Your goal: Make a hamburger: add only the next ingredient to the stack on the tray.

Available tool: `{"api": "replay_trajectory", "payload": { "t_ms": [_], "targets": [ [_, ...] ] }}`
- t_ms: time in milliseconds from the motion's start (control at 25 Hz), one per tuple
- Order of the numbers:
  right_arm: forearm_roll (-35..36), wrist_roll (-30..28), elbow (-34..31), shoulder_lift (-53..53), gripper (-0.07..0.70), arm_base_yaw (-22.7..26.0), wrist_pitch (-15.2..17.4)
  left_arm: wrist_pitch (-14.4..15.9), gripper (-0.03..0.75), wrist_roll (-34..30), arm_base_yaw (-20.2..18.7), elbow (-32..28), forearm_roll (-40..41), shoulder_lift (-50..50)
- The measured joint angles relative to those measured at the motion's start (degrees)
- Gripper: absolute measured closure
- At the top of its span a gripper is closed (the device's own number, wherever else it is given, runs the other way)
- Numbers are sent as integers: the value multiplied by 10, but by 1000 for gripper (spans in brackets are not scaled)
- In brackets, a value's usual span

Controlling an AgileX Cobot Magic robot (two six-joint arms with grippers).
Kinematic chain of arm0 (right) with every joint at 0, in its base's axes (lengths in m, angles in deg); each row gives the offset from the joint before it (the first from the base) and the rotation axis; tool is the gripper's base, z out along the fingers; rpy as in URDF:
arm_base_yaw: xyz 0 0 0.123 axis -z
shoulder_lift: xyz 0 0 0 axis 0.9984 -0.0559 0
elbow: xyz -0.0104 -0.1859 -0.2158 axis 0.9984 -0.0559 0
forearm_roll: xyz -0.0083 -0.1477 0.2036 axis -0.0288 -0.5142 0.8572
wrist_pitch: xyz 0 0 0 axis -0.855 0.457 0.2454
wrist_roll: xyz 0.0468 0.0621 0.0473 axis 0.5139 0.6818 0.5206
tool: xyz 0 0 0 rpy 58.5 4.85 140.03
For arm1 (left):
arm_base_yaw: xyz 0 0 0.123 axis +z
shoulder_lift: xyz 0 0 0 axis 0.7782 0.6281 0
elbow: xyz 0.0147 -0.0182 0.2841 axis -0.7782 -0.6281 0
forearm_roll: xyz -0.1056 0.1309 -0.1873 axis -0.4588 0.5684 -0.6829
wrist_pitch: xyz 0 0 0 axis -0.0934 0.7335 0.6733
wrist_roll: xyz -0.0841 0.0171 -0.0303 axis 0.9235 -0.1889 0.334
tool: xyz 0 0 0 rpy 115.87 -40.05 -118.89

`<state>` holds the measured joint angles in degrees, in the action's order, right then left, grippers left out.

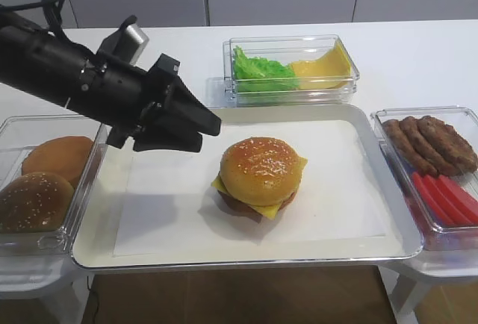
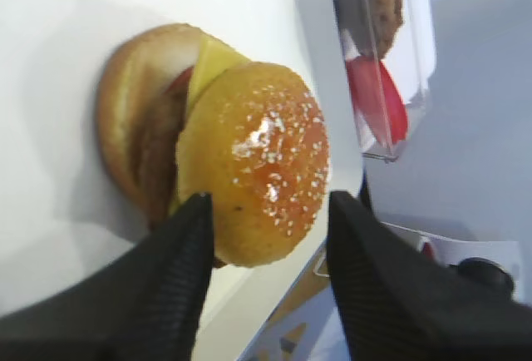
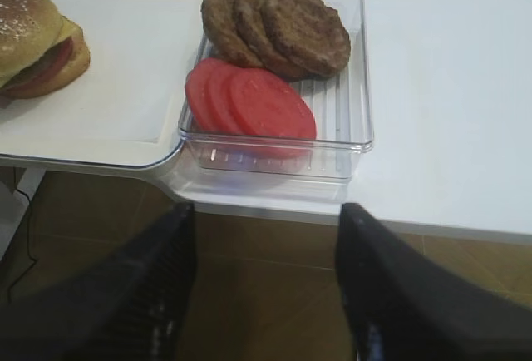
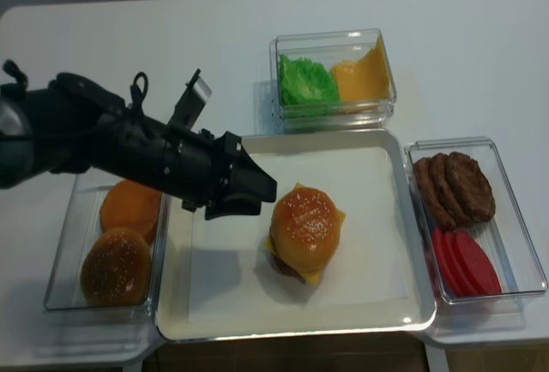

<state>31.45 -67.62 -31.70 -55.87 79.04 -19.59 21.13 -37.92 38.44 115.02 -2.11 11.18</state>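
The golden-brown domed sesame bun top (image 1: 261,169) caps the cheese-layered stack (image 1: 258,203); the left claw (image 1: 200,128), at its ten o'clock, gapes empty, letting it rest.

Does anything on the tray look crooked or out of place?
Nothing serious. The sesame bun top sits on the stack, with the cheese corners sticking out beneath it. The tray liner looks clean, nothing spilled.

lab bench: white table (image 1: 418,55), toy food boxes (image 1: 291,70)
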Motion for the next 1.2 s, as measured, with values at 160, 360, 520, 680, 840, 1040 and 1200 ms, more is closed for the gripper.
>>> {"api": "replay_trajectory", "payload": {
  "t_ms": [160, 360, 520, 680, 840, 1040, 1200],
  "targets": [
    [0, 0, 0, 0, 227, 0, 0, -37, 381, 64, 0, 0, 110, -55],
    [0, 0, 0, 0, 227, 0, 0, -50, 382, 165, 0, 0, 266, -128],
    [0, 0, 0, 0, 227, 0, 0, -46, 382, 248, 0, 0, 393, -180],
    [0, 0, 0, 0, 227, 0, 0, -14, 382, 313, 0, 0, 489, -216],
    [0, 0, 0, 0, 227, 0, 0, 18, 382, 362, 0, 0, 570, -253],
    [0, 0, 0, 0, 227, 0, 0, 55, 382, 391, 1, 0, 632, -309],
    [0, 0, 0, 0, 227, 0, 0, 74, 382, 393, 1, -15, 646, -360]
  ]
}}
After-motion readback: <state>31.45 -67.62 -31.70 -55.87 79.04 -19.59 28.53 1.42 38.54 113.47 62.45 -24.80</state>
